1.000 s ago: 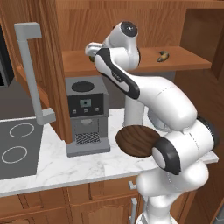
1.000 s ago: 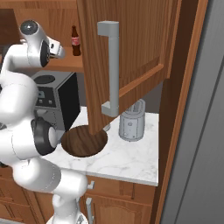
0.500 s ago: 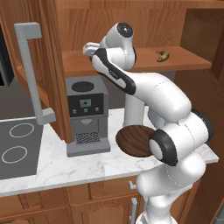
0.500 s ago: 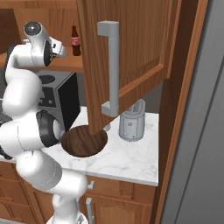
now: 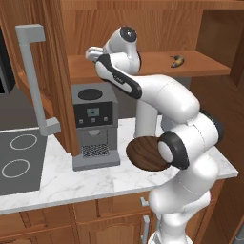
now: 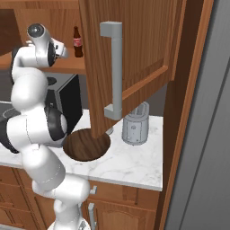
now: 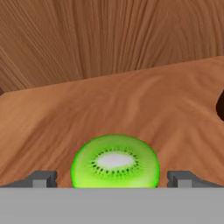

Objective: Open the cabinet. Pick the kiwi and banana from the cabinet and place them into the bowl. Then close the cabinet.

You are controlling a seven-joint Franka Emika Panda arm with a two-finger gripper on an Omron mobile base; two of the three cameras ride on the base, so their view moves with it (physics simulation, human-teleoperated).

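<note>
Cabinet [image 6: 134,58] doors open, the arm has pushed deeper along the shelf [image 5: 152,64]; jaws spread wide, flanking the kiwi [image 7: 115,162]; banana [image 5: 177,60] waits near the shelf's right end; bowl [image 6: 85,144] empty on the worktop [image 6: 130,161].

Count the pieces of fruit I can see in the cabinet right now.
2. The kiwi lies on the cabinet shelf between the open pincer's tips. The banana lies further right on that shelf. The arm may hide more.
</note>
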